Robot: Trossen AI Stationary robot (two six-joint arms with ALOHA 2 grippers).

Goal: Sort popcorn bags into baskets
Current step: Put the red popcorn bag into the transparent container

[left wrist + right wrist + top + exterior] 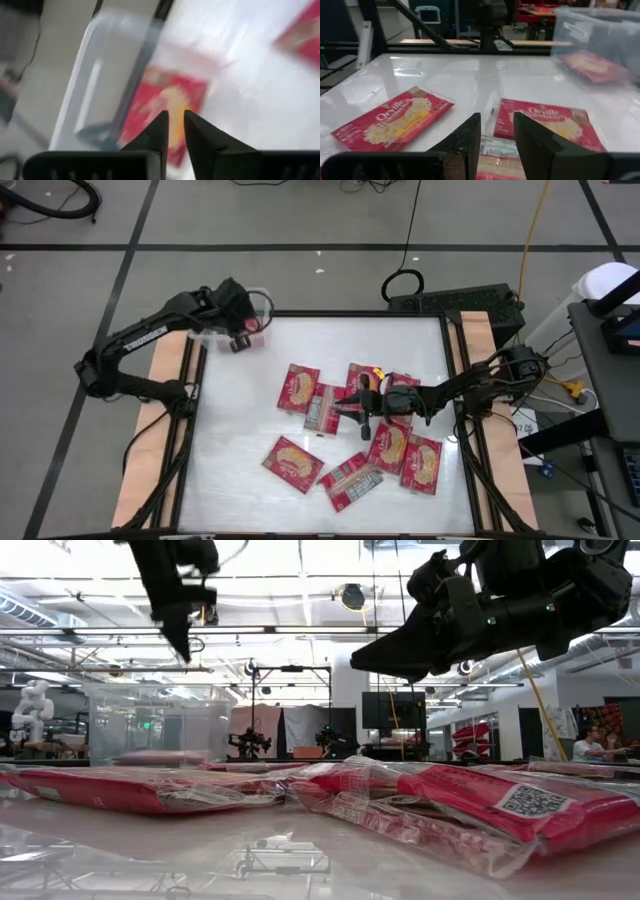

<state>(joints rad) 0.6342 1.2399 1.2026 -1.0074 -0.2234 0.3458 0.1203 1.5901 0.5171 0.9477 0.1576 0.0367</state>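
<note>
Several red popcorn bags (299, 388) lie flat in the middle and near part of the table, some picture side up, some showing white-grey print (350, 480). The clear bin (215, 330) stands at the far-left corner, with one bag (592, 65) lying in it. My left gripper (240, 338) hovers over the bin's right edge, pointing down, slightly open, holding nothing; the binned bag (165, 100) shows below its fingers. My right gripper (362, 408) hangs above the middle cluster, open and empty, over a bag (540, 122) and a print-side bag (495, 147).
Bags overlap near the right gripper (400, 655), which is well above them in the low view. Bare white table (240, 410) lies between the bin and the bags. Wooden rails run along the table's left and right sides. A person (590, 745) sits far behind the table.
</note>
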